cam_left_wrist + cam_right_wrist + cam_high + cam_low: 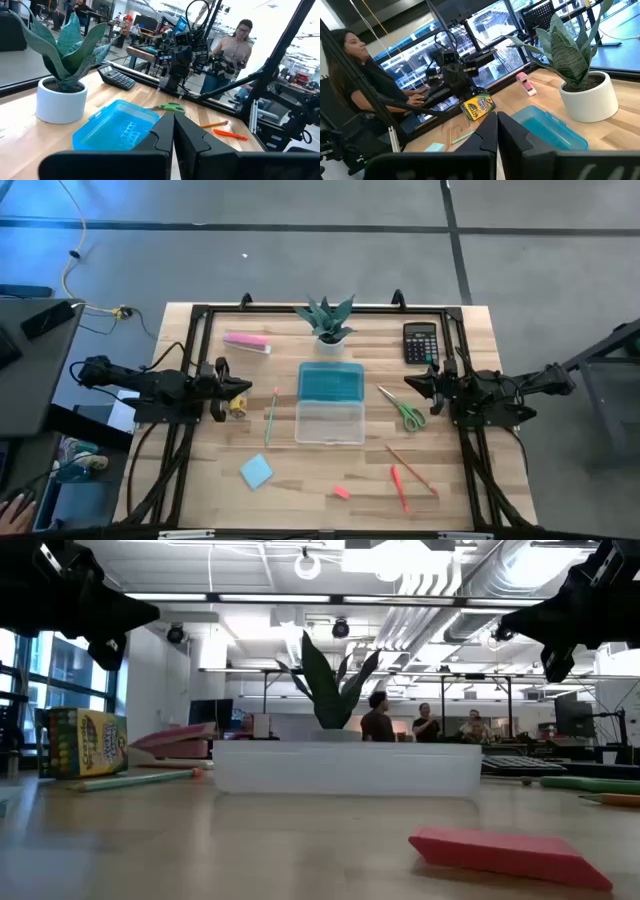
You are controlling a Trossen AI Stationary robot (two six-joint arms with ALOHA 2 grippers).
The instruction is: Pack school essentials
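An open pencil case lies mid-table, with a blue lid [331,383] and a clear base [330,424]. Left of it are a green pencil [270,418], the crayon box [238,407] and a light-blue notepad [256,471]. Right of it are green-handled scissors [404,409], a reddish pencil [411,469] and a red pen [399,487]. The pink eraser [341,492] lies near the front edge. My left gripper [246,387] hovers shut above the crayon box. My right gripper [408,382] hovers shut just beyond the scissors. Both are empty.
A potted plant [328,330] stands behind the case. A black calculator [420,342] is at the far right and a pink-and-white bar [246,342] at the far left. A black frame [200,315] borders the table. People stand in the room beyond [378,720].
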